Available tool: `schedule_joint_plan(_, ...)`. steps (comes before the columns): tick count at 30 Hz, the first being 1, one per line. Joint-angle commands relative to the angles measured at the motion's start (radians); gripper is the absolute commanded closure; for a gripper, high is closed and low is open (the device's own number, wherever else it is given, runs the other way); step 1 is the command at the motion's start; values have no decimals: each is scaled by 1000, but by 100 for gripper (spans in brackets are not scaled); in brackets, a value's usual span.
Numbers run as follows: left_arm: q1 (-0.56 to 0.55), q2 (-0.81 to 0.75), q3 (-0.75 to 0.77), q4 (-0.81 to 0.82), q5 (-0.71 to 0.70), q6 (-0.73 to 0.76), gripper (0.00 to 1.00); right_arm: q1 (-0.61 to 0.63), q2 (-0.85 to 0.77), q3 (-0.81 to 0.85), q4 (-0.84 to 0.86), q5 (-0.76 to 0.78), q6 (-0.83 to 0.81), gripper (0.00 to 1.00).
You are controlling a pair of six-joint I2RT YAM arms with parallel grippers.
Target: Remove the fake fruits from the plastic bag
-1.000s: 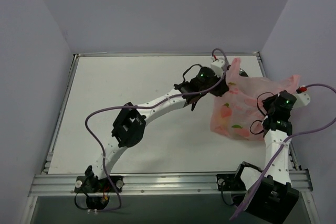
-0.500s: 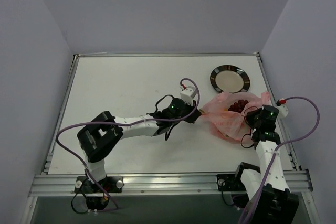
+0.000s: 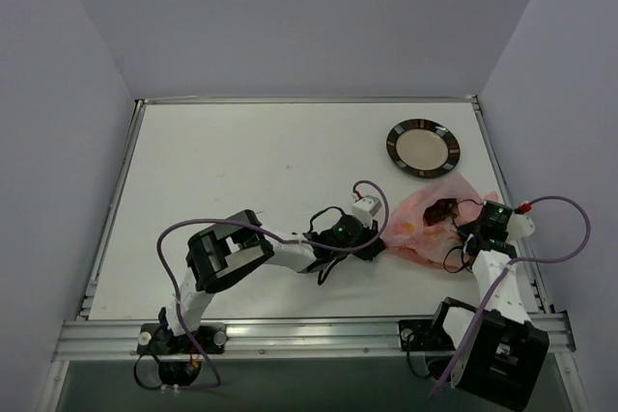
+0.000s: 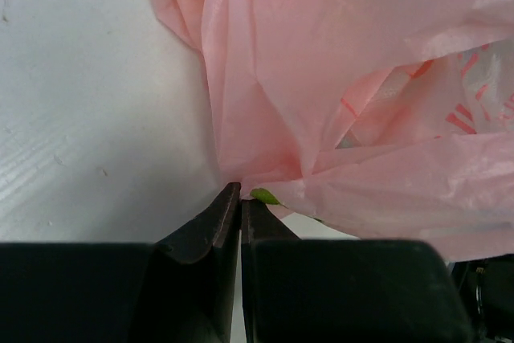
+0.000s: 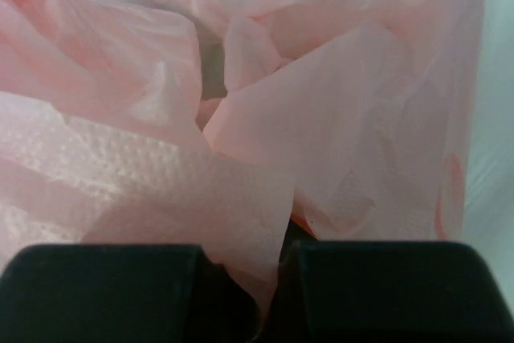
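The pink plastic bag lies crumpled on the table at the near right. A dark red grape bunch shows in its open top. My left gripper is shut on the bag's left edge; the left wrist view shows the jaws closed on a pinch of film, with a small green bit beside the tips. My right gripper is shut on the bag's right side, with film pinched between its jaws. A thin orange sliver shows under the film. The other fruits are hidden.
A round black plate with a pale centre sits at the far right, beyond the bag. The table's right edge runs close to the bag and my right arm. Purple cables loop beside both arms.
Both grippers have drawn back toward the near edge, dragging the bag with them from beside the plate. The bag is lower and more bunched. The plate is uncovered.
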Motion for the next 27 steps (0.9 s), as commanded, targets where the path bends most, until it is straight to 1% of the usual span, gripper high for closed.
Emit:
schedule_joint_plan(1,-7,-68,6,72,-15,-26,98,-22,81,11,81,34,43,100)
schedule_joint_plan(3,-7,-99,-46,70,-56,-16,98,-18,141,-8,185,-26,43,100)
schedule_joint_plan(4,-6,-133,-61,67,-70,-9,98,-2,236,-7,305,-143,14,100)
schedule_joint_plan(5,-9,-151,-95,64,-81,0,98,31,290,10,329,-173,3,100)
schedule_joint_plan(6,-9,-167,-112,58,-90,-2,98,89,334,72,347,-178,-15,100)
schedule_joint_plan(7,-10,-196,-126,55,-137,-2,98,242,399,112,359,-135,-41,100)
schedule_joint_plan(8,-13,-208,-138,47,-153,-2,98,316,413,146,356,-98,-60,100)
schedule_joint_plan(10,-13,-236,-155,21,-182,1,98,418,407,185,410,-58,-58,100)
schedule_joint_plan(11,-15,-245,-159,14,-186,4,98,441,402,183,428,-32,-49,100)
schedule_joint_plan(13,-18,-265,-170,9,-190,14,98,433,396,195,422,-28,-58,100)
schedule_joint_plan(15,-24,-277,-176,0,-194,15,97,420,376,195,377,20,-87,100)
schedule_joint_plan(16,-27,-283,-176,-5,-199,17,97,411,338,171,370,31,-90,100)
schedule_joint_plan(20,-27,-308,-173,-31,-228,20,96,309,249,88,321,40,-100,100)
schedule_joint_plan(21,-27,-319,-172,-51,-234,24,93,258,237,76,298,31,-116,100)
schedule_joint_plan(24,-27,-386,-159,-127,-278,60,91,188,199,35,263,19,-120,99)
schedule_joint_plan(25,-27,-432,-156,-150,-294,72,90,158,180,22,263,-18,-101,99)
schedule_joint_plan(26,-26,-458,-152,-176,-312,99,87,150,172,15,263,-29,-92,98)
schedule_joint_plan(27,-24,-483,-129,-245,-344,115,84,147,165,2,263,-35,-84,98)
